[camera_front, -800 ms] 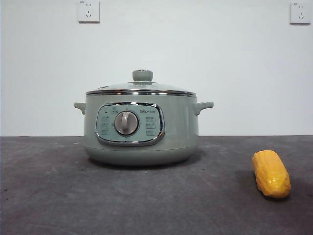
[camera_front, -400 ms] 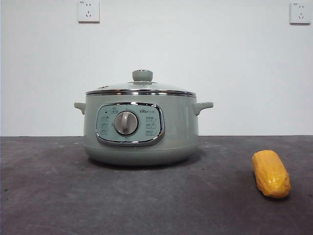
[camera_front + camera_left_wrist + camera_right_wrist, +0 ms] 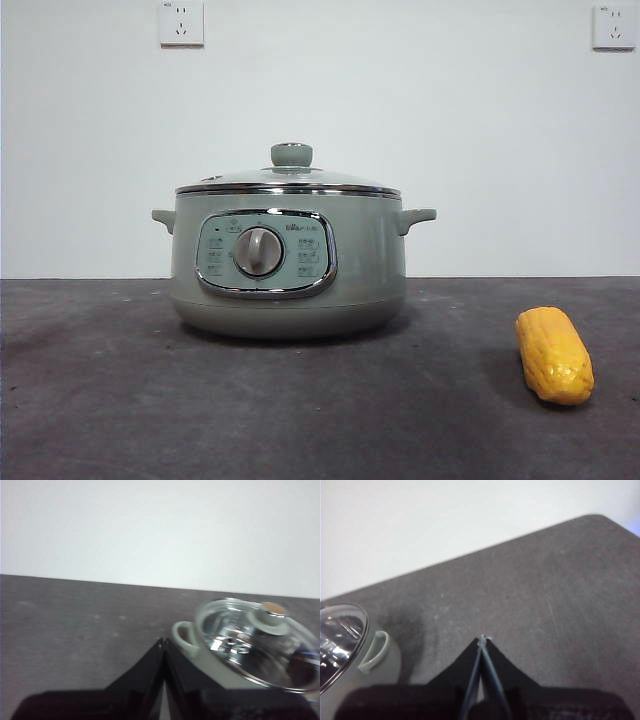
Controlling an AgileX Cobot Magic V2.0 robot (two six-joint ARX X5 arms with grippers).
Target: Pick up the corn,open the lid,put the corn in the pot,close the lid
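A pale sage-green electric pot (image 3: 288, 262) stands left of centre on a dark grey table (image 3: 120, 400), in front of a white wall (image 3: 450, 130). Its domed glass lid (image 3: 288, 181), chrome-rimmed with a sage-green knob (image 3: 291, 154), sits closed on the pot. The chrome-framed front panel (image 3: 265, 254) faces the near edge and carries a grey dial (image 3: 259, 250); small pale markings ring the dial and a short logo sits above and to its right, but none of this writing is sharp enough to read. Two small side handles stick out at the left and right of the pot.

The corn (image 3: 554, 355), a stubby yellow-orange cob, lies on the table well to the right of the pot and nearer the front edge, touching nothing else.

Two white wall sockets are mounted high on the wall, one (image 3: 181, 22) at the left and one (image 3: 613, 26) at the far right.

The left gripper (image 3: 163, 642) hangs above the table with its black jaws pressed together on nothing, beside the pot's left handle. The right gripper (image 3: 483, 639) is likewise clenched and empty, off the pot's right handle over bare table.
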